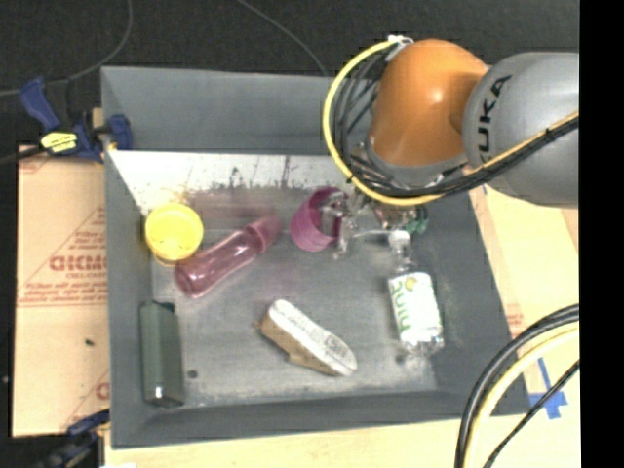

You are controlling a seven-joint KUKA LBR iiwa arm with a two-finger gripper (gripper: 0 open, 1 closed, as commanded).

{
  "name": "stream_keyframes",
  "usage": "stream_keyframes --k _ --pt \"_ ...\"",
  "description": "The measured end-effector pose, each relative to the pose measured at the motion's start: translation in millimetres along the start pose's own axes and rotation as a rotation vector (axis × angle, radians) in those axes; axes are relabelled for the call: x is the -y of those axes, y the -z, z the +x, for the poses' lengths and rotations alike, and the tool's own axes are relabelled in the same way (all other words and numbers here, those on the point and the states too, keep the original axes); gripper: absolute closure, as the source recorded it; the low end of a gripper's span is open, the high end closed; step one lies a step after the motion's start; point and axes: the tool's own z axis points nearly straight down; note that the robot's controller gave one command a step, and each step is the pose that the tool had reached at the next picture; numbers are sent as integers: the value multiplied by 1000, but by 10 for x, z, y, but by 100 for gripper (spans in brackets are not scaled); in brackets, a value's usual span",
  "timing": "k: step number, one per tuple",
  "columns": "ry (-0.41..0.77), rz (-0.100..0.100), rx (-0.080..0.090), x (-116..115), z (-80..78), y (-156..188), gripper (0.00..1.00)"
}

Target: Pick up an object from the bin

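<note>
My gripper (370, 237) hangs low in the back middle of the bin, under the orange cover, with its fingers spread open and nothing between them. Its left finger (340, 234) stands right beside a small purple cup (312, 220) lying on its side. Its right finger (399, 245) is just above the neck of a clear plastic bottle with a green-and-white label (414, 312), which lies along the bin's right side.
A pink transparent bottle (224, 256) lies left of the cup, with a yellow round lid (174, 232) beyond it. A white-and-brown oblong piece (307, 337) lies front middle. A dark green flat bar (159, 351) rests along the left wall.
</note>
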Motion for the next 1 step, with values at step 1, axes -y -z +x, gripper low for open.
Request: stream_keyframes --k 1 --pt "-22 3 16 101 -31 757 100"
